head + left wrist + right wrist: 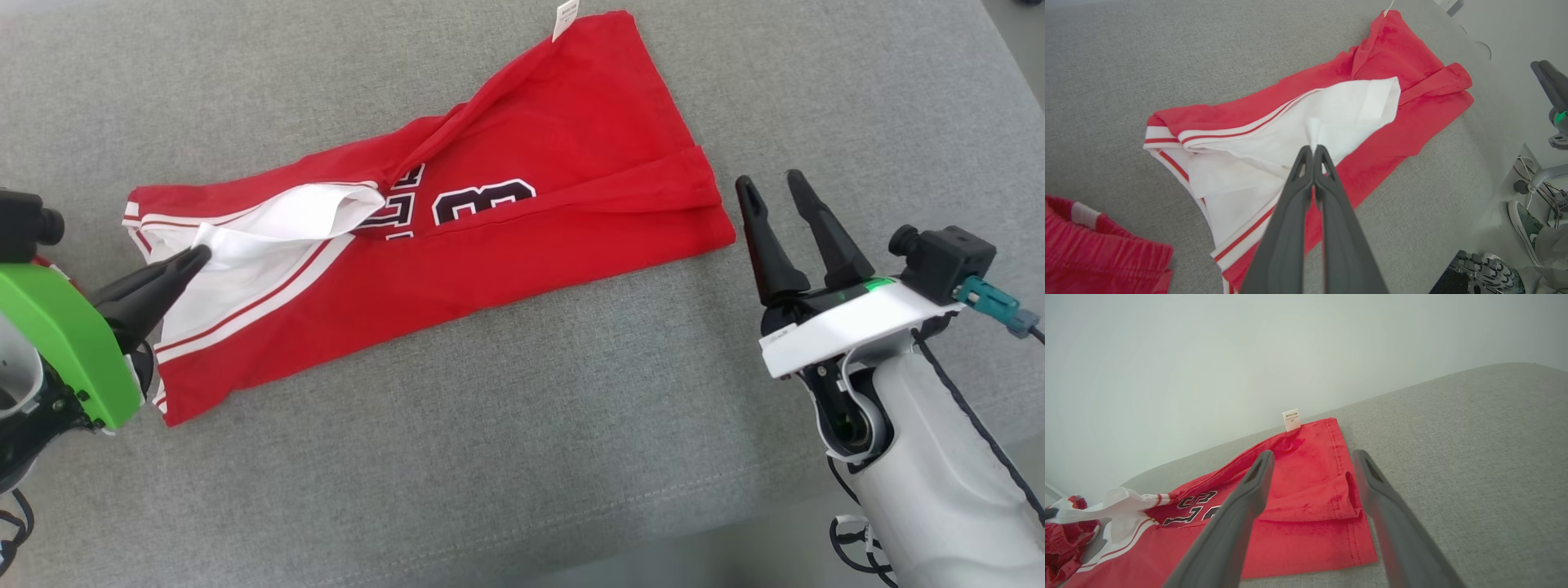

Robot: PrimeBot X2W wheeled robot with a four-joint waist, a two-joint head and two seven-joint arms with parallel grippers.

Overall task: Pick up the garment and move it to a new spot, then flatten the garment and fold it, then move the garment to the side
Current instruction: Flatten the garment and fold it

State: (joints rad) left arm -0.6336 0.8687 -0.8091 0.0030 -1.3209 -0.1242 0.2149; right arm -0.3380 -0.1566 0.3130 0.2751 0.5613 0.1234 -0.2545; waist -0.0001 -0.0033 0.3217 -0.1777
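The garment point(506, 245) is a red jersey with white trim, a white inner lining and black numbers, lying crumpled and partly folded on the grey cushion. My left gripper point(200, 255) is shut on a pinch of the white lining at the jersey's left end; in the left wrist view the garment point(1396, 94) stretches away from the closed left gripper point(1314, 148). My right gripper point(771, 184) stands open just off the jersey's right edge, apart from the cloth. In the right wrist view the garment point(1306, 522) lies ahead between and beyond the spread right gripper point(1312, 455).
A second red cloth point(1098, 253) with a white patch lies near the jersey's left end, also seen as red cloth point(1065, 539). A white tag point(565, 18) sticks up at the jersey's far corner. The grey cushion point(522, 457) ends at a pale wall point(1208, 355). A shoe point(1525, 224) rests on the floor.
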